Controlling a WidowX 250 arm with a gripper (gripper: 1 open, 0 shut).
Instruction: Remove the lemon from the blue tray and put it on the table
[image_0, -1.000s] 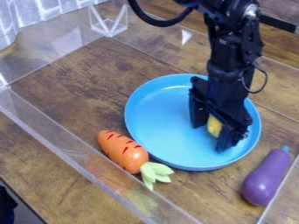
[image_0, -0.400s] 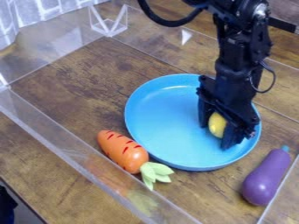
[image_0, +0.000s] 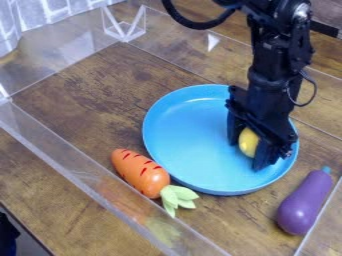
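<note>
The yellow lemon (image_0: 249, 143) lies in the right part of the round blue tray (image_0: 187, 130), which rests on the dark wood table (image_0: 94, 105). My gripper (image_0: 254, 150) comes down from above onto the tray. Its black fingers (image_0: 275, 146) press close against both sides of the lemon, so it is shut on it. Only a strip of yellow shows between them. The lemon still sits low in the tray.
An orange carrot (image_0: 142, 172) with green leaves lies just off the tray's front-left rim. A purple eggplant (image_0: 306, 200) lies at the tray's front right. Clear acrylic walls (image_0: 67, 170) run along the front and left.
The arm has shifted a little to the right and settled over the lemon. The fingers now sit closer around it. Tray, carrot and eggplant have not moved.
</note>
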